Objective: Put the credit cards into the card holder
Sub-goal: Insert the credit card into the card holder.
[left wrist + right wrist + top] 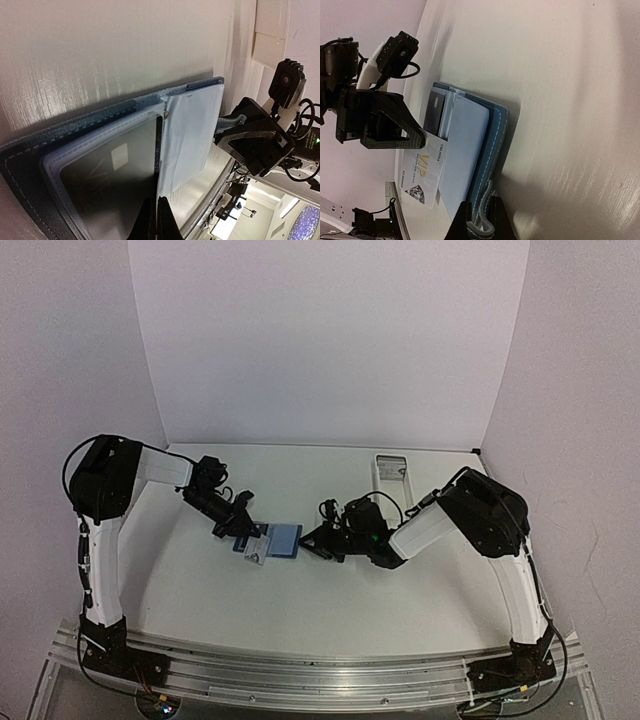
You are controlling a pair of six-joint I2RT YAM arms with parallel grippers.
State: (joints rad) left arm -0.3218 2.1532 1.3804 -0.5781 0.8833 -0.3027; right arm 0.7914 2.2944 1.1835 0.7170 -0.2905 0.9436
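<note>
Between the fingers of the right gripper (pixel 481 220) the small strap of the card holder (pixel 492 135) is grasped. The holder lies open on the desk (pixel 300 610) at about mid-width, between the two arms. A pale blue inner flap is seen raised from its spine. Beside that flap a white card (pixel 422 172) printed "VIP" is seen, held at the left gripper's fingertips. Beyond, a dark card (pixel 110 175) is lodged in the clear pocket. The left gripper (pixel 156 217) is set at the holder's opposite side, fingers drawn almost together on the white card. A white tray (pixel 390 470) is seen at the far edge.
</note>
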